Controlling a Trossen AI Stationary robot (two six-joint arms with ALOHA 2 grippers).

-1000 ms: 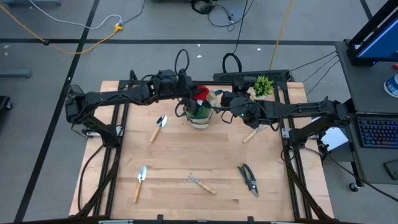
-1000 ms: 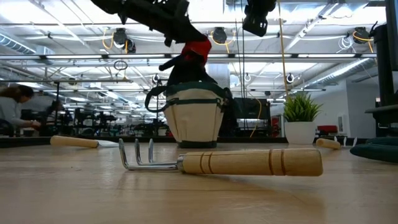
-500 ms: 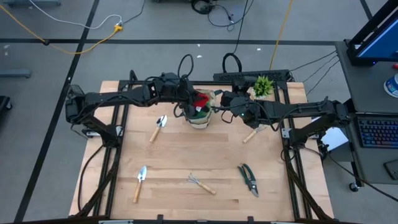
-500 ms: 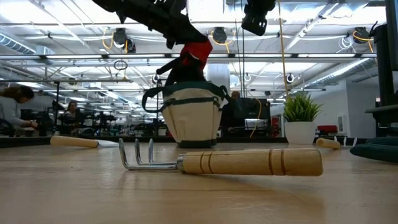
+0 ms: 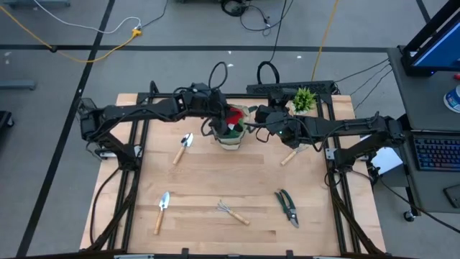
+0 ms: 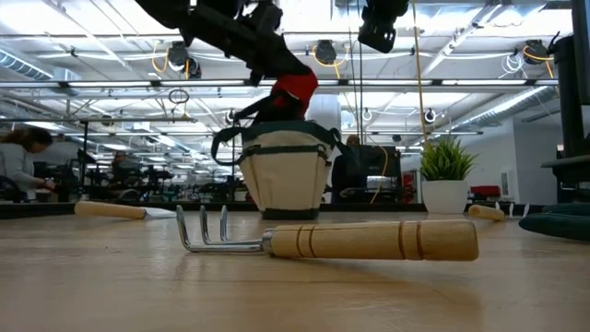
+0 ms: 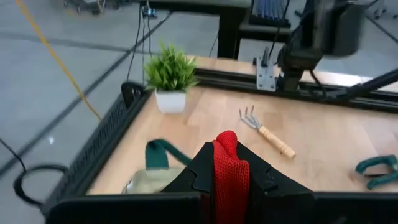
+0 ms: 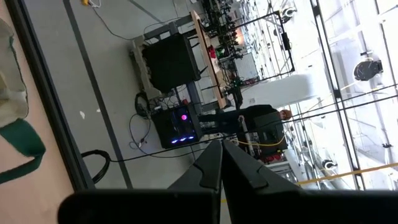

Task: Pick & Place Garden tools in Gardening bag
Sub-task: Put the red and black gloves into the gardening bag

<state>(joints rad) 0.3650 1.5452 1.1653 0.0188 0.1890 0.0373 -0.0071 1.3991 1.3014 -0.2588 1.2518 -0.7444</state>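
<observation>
While the red-black glove is held clenched in the left gripper just above the mouth of the gardening bag, little of the task can be judged done. Left of the bag, two trowels are seen on the table; nearer the front edge lie the rake and the pruning shears, well apart with open room around. Just right of the bag, the right gripper is closed on nothing.
</observation>
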